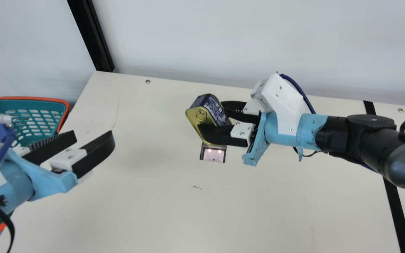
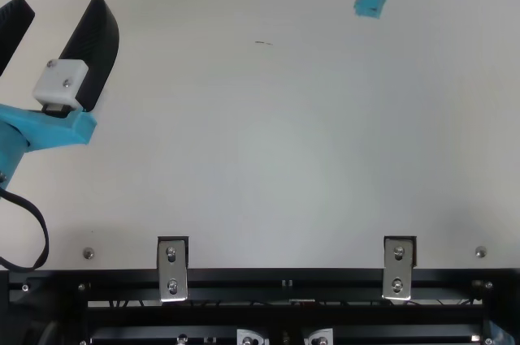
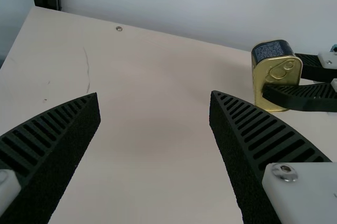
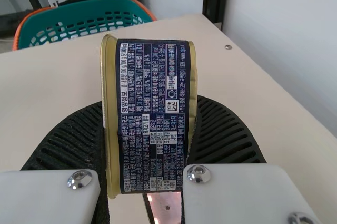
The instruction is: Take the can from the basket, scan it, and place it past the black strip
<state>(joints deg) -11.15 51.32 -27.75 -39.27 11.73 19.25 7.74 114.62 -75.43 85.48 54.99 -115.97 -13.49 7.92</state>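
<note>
In the main view my right gripper (image 1: 225,121) is shut on the can (image 1: 218,109), gold-lidded with a dark blue label, held tilted above the lit scanner (image 1: 213,154). The right wrist view has the can (image 4: 152,113) squeezed between the ribbed fingers of my right gripper (image 4: 150,129), label toward the camera. My left gripper (image 1: 93,135) stands open at the left, near the basket (image 1: 35,123), nothing between its fingers; its own wrist view has the left gripper (image 3: 155,97) wide apart, with the can (image 3: 276,74) beyond. The black strip (image 1: 396,207) runs down the table's right side.
A black post (image 1: 93,38) rises at the table's back left corner, with a pale wall behind the back edge. My right arm spans above the black strip. In the top view a black metal frame (image 2: 284,280) lines the front edge.
</note>
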